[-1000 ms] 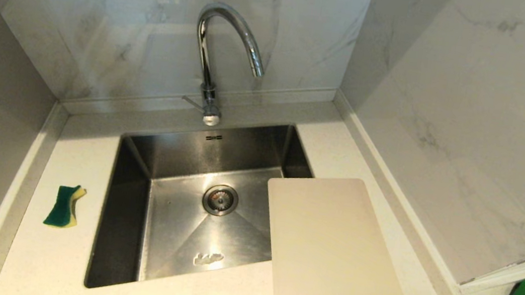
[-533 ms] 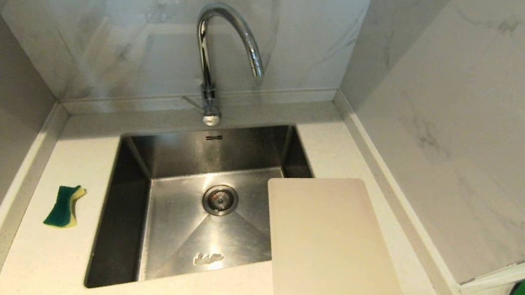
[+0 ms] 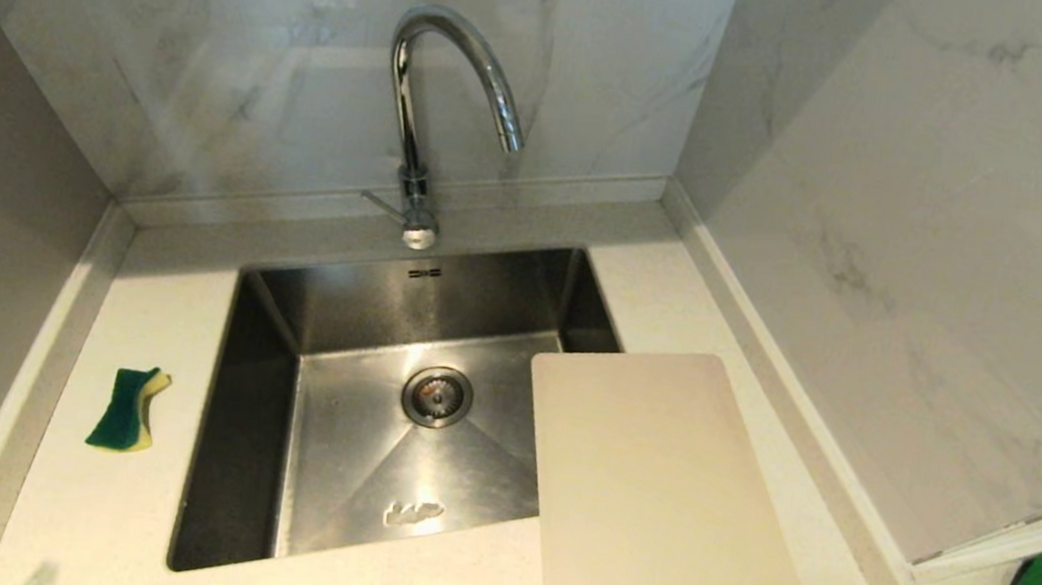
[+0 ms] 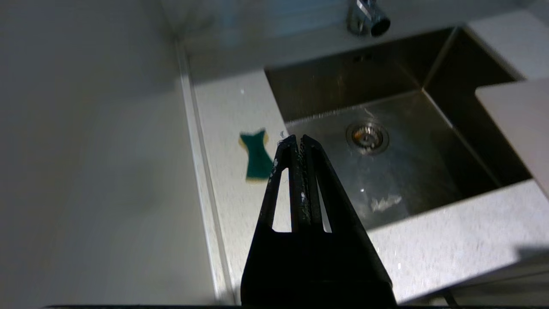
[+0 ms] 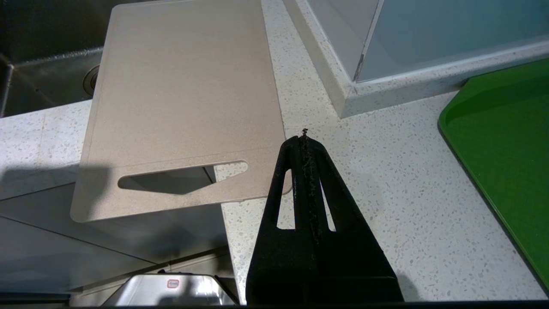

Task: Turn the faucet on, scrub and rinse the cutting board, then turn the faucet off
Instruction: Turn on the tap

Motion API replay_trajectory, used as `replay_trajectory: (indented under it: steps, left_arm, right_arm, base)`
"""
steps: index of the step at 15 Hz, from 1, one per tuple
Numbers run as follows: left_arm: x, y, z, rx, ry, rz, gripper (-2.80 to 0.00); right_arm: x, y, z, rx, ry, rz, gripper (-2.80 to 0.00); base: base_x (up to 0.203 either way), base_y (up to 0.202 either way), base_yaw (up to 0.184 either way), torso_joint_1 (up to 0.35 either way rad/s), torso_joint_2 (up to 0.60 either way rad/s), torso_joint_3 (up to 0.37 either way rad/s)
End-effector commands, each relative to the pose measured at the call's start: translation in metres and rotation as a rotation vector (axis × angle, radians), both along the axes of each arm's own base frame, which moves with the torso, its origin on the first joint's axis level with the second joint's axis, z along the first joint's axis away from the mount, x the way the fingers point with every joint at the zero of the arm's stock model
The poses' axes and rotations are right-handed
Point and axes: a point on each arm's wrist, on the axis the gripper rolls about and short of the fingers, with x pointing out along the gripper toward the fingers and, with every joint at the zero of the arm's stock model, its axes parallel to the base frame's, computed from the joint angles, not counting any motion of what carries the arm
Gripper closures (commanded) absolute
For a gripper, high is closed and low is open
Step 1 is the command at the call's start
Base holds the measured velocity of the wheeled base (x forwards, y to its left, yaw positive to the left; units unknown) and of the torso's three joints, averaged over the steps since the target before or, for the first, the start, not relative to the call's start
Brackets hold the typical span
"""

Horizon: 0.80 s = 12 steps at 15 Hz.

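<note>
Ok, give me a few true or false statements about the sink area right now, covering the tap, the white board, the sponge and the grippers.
1. Water runs from the tall chrome gooseneck faucet. False: no stream shows.
2. The cream-white plastic cutting board partly overhangs the steel sink. True.
3. The green-yellow sponge lies in the sink. False: it lies on the counter, on the sink's left.
4. The left gripper is shut and empty. True.
5. The right gripper grips the board. False: it is shut, empty.
</note>
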Motion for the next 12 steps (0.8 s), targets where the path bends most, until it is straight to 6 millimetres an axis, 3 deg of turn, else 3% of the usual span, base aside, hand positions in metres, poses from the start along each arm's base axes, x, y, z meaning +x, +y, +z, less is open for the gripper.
replay_trajectory:
  steps: [1,5,12]
  left_arm:
    - [0.044,0.0,0.051,0.013,0.07,0.005,0.0]
    - [0.09,0.001,0.106,0.069,0.06,0.019,0.0]
    - [0.185,0.001,0.177,0.11,0.008,0.027,0.0]
  right_arm:
    - [0.0,0.0,0.0,0.0,0.001,0.0,0.0]
    - [0.0,0.0,0.0,0.0,0.0,0.0,0.0]
    - [0.0,0.0,0.0,0.0,0.0,0.0,0.0]
  base:
    - [0.0,0.0,0.0,0.0,0.0,0.0]
    - [0.0,0.0,0.0,0.0,0.0,0.0]
    - [0.0,0.0,0.0,0.0,0.0,0.0]
